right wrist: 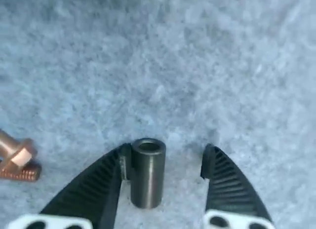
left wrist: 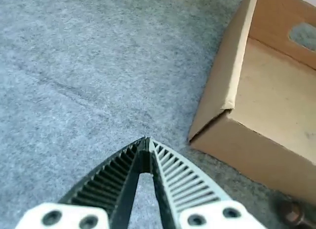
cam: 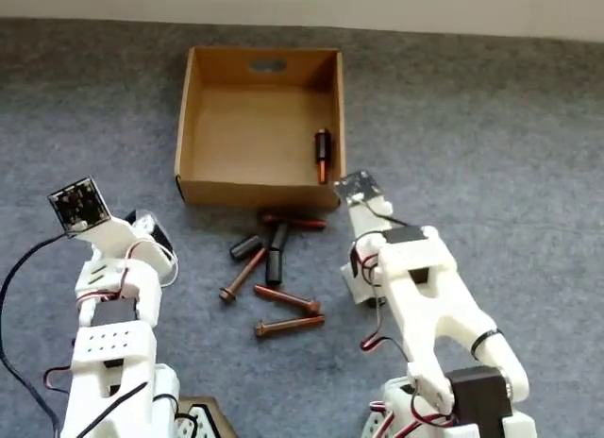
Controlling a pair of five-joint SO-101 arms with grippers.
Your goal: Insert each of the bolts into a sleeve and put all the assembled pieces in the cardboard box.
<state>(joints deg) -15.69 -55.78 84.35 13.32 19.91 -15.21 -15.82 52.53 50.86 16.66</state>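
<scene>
Bolts (cam: 288, 326), four of them loose, lie with a few dark sleeves (cam: 275, 265) on the grey counter (cam: 491, 126). They are just in front of the cardboard box (cam: 260, 189), which sits toward the middle of the counter's far edge. One assembled piece (cam: 322, 156) lies inside the box against the wall on the right arm's side. The right pincer (right wrist: 167, 151) is spread wide around a single sleeve (right wrist: 148, 172), which touches one finger and stands apart from the other, unclamped; a bolt head (right wrist: 17, 157) lies near it. The left pincer (left wrist: 145, 145) is closed tip to tip on nothing, above the counter near a front corner of the box.
</scene>
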